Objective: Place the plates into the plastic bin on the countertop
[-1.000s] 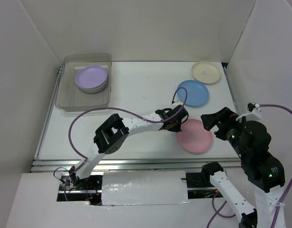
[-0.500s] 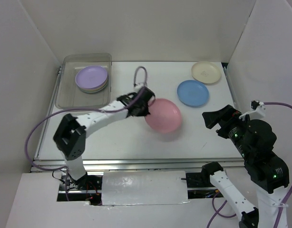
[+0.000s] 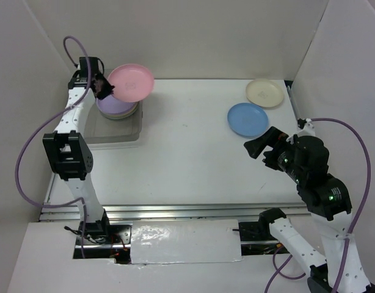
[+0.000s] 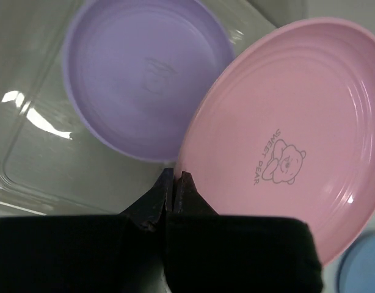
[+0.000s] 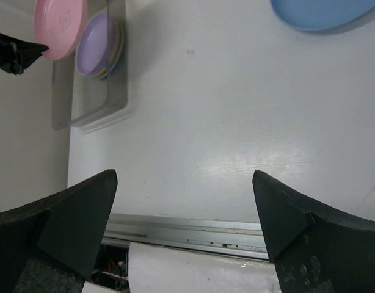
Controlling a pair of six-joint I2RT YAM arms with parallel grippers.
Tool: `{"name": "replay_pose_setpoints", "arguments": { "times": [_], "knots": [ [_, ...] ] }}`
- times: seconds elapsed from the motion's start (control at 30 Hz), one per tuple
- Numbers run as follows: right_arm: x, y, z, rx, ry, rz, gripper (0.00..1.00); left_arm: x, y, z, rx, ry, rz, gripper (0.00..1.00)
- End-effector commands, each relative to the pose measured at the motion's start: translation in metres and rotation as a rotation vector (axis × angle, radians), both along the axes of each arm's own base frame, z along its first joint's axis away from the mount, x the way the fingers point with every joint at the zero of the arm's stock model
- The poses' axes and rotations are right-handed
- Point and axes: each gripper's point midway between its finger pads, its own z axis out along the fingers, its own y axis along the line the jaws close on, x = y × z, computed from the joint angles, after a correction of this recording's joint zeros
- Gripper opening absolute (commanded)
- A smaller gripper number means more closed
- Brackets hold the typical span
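My left gripper (image 3: 105,91) is shut on the rim of the pink plate (image 3: 132,82) and holds it above the clear plastic bin (image 3: 90,131) at the back left. In the left wrist view my left gripper (image 4: 175,177) pinches the pink plate (image 4: 285,152), tilted over a lilac plate (image 4: 145,79). The lilac plate (image 3: 116,106) tops a stack in the bin. A blue plate (image 3: 248,119) and a cream plate (image 3: 265,93) lie on the countertop (image 3: 187,152) at the back right. My right gripper (image 3: 256,146) is open and empty, near the blue plate (image 5: 325,12).
White side walls (image 3: 29,91) stand close on the left, right and back. A metal rail (image 3: 175,210) runs along the front edge and shows in the right wrist view (image 5: 187,229). The bin (image 5: 90,107) shows there at upper left.
My left arm has swung from the table's middle to the back left, carrying the pink plate over the bin. My right gripper has moved a little left and forward.
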Motion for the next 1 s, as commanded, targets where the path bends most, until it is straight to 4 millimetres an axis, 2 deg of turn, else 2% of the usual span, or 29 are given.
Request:
{"name": "replay_pose_setpoints", "arguments": {
  "times": [0.0,0.03,0.07,0.13,0.2,0.33,0.37,0.4,0.47,0.5,0.57,0.6,0.67,0.77,0.8,0.87,0.9,0.93,0.97],
  "knots": [
    [0.007,0.005,0.008,0.012,-0.048,0.019,1.0,0.019,0.035,-0.022,-0.111,0.04,0.014,0.0],
    [0.008,0.004,0.006,0.009,-0.042,0.013,1.0,0.023,0.044,-0.04,-0.124,0.071,0.031,0.0],
    [0.008,0.005,0.004,0.005,-0.042,0.019,1.0,0.024,0.059,-0.045,-0.117,0.078,0.067,0.0],
    [0.01,0.006,0.003,0.001,-0.043,0.025,1.0,0.029,0.076,-0.057,-0.115,0.087,0.094,0.0],
    [0.013,0.008,0.001,-0.006,-0.036,0.036,1.0,0.031,0.087,-0.061,-0.119,0.085,0.115,0.0],
    [0.017,0.014,-0.002,-0.009,-0.034,0.065,1.0,0.036,0.122,-0.069,-0.116,0.078,0.167,0.0],
    [0.02,0.016,-0.005,-0.012,-0.027,0.069,1.0,0.04,0.125,-0.061,-0.111,0.06,0.164,0.0],
    [0.022,0.015,-0.007,-0.017,-0.021,0.062,1.0,0.041,0.126,-0.068,-0.112,0.078,0.162,0.0],
    [0.025,0.017,-0.009,-0.011,-0.02,0.065,1.0,0.047,0.126,-0.063,-0.113,0.065,0.15,0.0],
    [0.026,0.02,-0.01,-0.006,-0.018,0.078,1.0,0.049,0.125,-0.071,-0.132,0.077,0.145,0.0],
    [0.027,0.024,-0.013,0.002,-0.018,0.087,1.0,0.051,0.126,-0.074,-0.139,0.078,0.144,0.0],
    [0.027,0.024,-0.013,-0.002,-0.02,0.089,1.0,0.052,0.124,-0.082,-0.15,0.096,0.146,0.0],
    [0.028,0.021,-0.014,-0.015,-0.01,0.071,1.0,0.055,0.122,-0.085,-0.165,0.092,0.139,0.02],
    [0.027,0.02,-0.009,-0.021,-0.021,0.067,1.0,0.059,0.115,-0.085,-0.184,0.084,0.116,0.2],
    [0.026,0.02,-0.008,-0.02,-0.024,0.069,1.0,0.06,0.111,-0.086,-0.178,0.089,0.109,0.41],
    [0.027,0.019,-0.006,-0.025,-0.03,0.068,1.0,0.059,0.109,-0.086,-0.161,0.099,0.118,0.55],
    [0.028,0.02,-0.006,-0.031,-0.029,0.072,1.0,0.058,0.105,-0.077,-0.155,0.085,0.111,0.75],
    [0.03,0.02,-0.005,-0.034,-0.039,0.073,1.0,0.057,0.104,-0.073,-0.146,0.08,0.113,0.85],
    [0.032,0.021,-0.006,-0.035,-0.038,0.08,1.0,0.054,0.102,-0.057,-0.138,0.056,0.114,0.99]
  ]
}}
